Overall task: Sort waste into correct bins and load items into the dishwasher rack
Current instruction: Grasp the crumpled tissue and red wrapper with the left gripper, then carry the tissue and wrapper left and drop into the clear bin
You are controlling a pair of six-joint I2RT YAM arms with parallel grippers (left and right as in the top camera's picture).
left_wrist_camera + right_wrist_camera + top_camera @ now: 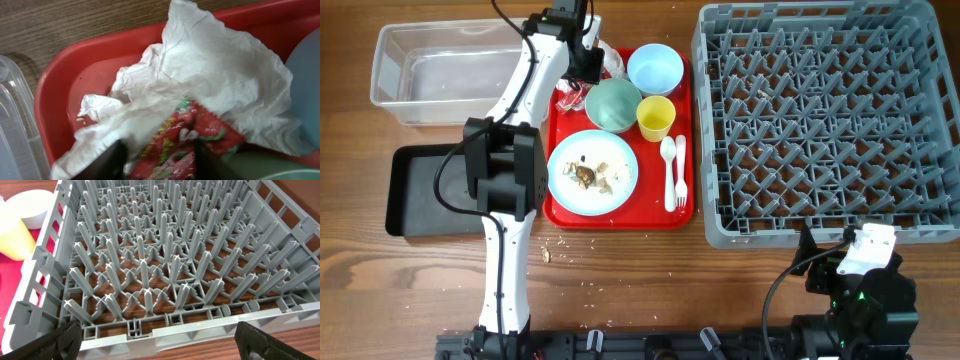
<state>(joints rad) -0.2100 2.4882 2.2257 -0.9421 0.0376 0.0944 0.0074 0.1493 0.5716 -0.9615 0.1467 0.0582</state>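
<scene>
The crumpled white napkin [210,75] with its red-and-white wrapper [190,135] lies in the far left corner of the red serving tray [65,85]. My left gripper [162,162] is down on it, its fingers closed in on the wrapper; it also shows in the overhead view [583,75]. The light blue plate [610,185] holds food scraps [585,175]. The pale green bowl [613,104], blue bowl [655,68], yellow cup [656,117], spoon [668,165] and fork [681,170] sit on the tray. My right gripper [157,340] is open and empty at the near edge of the grey dishwasher rack [165,270].
The clear tub [440,75] stands at the far left, with the black tray [415,190] in front of it. The rack [820,120] fills the right side. Crumbs [546,254] lie on the table in front of the red tray [620,215].
</scene>
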